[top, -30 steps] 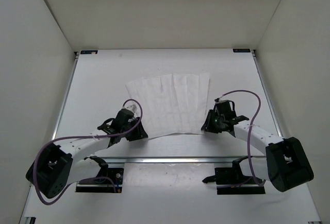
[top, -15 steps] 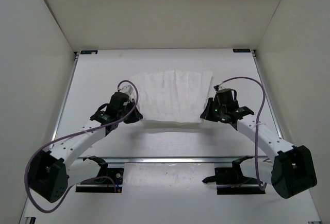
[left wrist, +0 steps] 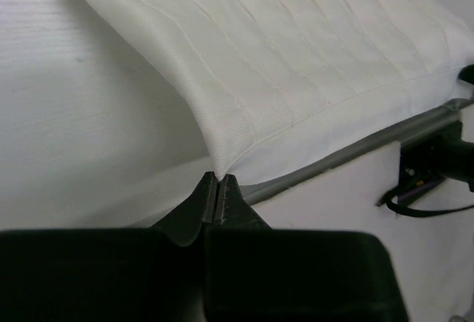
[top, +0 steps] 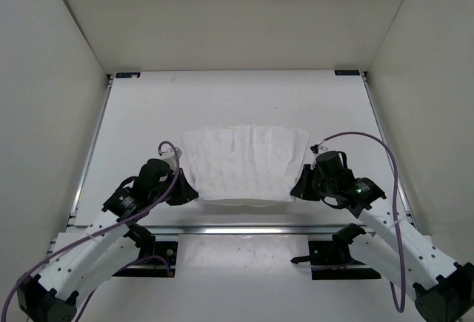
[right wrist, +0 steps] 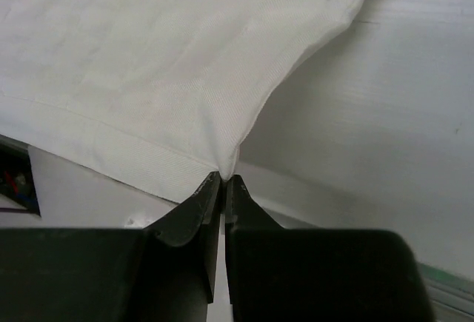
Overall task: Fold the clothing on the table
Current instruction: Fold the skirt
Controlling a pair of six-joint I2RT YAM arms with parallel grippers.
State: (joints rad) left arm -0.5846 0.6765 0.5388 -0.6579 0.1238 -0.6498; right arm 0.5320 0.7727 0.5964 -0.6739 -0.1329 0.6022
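White-walled booth, white table (top: 148,115) w/ a silver rail (top: 244,228) across its near side. The clothing (top: 244,161) lies just beyond the rail: far part flat on the table, near hem raised off it. The left gripper (left wrist: 217,189) has its jaws pinched right together on the near-left corner, just past the rail. The right gripper (right wrist: 222,183) is the same, closed tight on the near-right corner, also just past the rail. Cloth peaks up into each pinch & the hem spans btw them. Prob. reason for the twin corner hold: the hem can travel as one straight edge, away from the rail & over the far part, for a first fold. Both are thin tip-pinches, so slip is the risk.
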